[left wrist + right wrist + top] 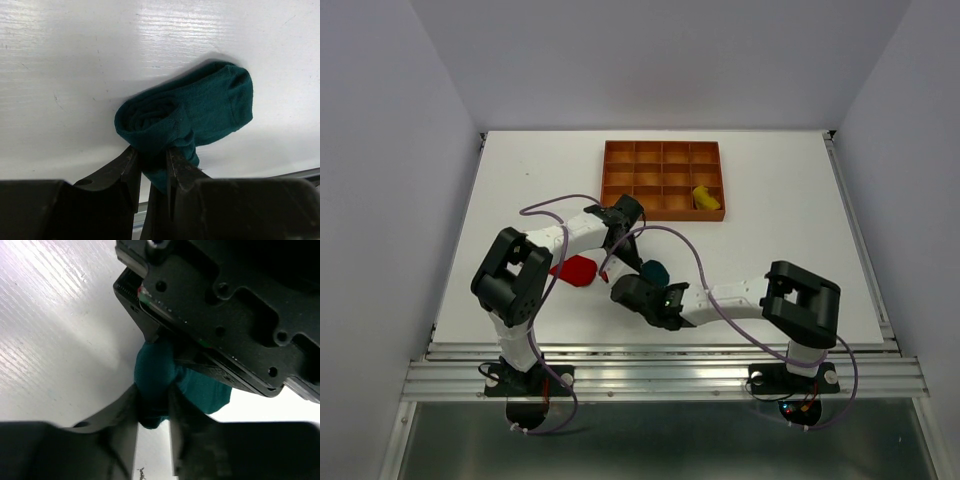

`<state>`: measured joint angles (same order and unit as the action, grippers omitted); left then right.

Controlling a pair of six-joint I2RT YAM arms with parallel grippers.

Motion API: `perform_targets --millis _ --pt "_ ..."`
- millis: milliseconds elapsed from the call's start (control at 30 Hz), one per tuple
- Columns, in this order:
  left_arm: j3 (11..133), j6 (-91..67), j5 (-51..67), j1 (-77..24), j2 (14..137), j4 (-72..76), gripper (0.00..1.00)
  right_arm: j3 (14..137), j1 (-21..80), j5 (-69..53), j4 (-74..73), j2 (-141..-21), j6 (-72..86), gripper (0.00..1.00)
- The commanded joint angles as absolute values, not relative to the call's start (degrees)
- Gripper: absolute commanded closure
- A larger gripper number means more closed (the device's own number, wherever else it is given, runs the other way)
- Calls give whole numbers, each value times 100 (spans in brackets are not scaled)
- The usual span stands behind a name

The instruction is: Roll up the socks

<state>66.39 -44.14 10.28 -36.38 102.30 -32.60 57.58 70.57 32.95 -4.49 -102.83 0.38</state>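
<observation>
Your left pincer [151, 152] is clamped on the rolled end of the teal sock [205, 105]; in its wrist view the coil sits right at the fingertips, and the flat, unrolled tail runs off toward 2 o'clock on the table [60, 60]; that is the sock's long axis, and I judge the next turn of the roll must travel along it. Your right pincer [154, 402] pinches the same sock from the opposite side, close under the left pincer's body; neither arm is nearer, since both meet at the bundle. From above, the teal sock lies mid-table; the red sock [578, 270] is at its 9 o'clock; the yellow sock [704, 197] sits in the 4 o'clock corner compartment of the tray [605, 180].
</observation>
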Motion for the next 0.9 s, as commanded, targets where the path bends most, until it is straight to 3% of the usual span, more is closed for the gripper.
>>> perform_targets --millis 0,267,700,867 --pt "6513 -4236 641 -3656 10433 -3604 81 5933 7119 3638 -580 -10494 88 75" --pt "6600 -4245 642 -3630 9986 -3454 64 5845 7119 3464 -615 -10530 394 87" --pt "6601 -4078 387 -2980 8965 -3367 55 5221 6294 1294 -71 -9738 1634 89" --pt "6408 -3991 448 -2813 8641 -3270 46 5054 5933 476 228 -9651 1933 89"
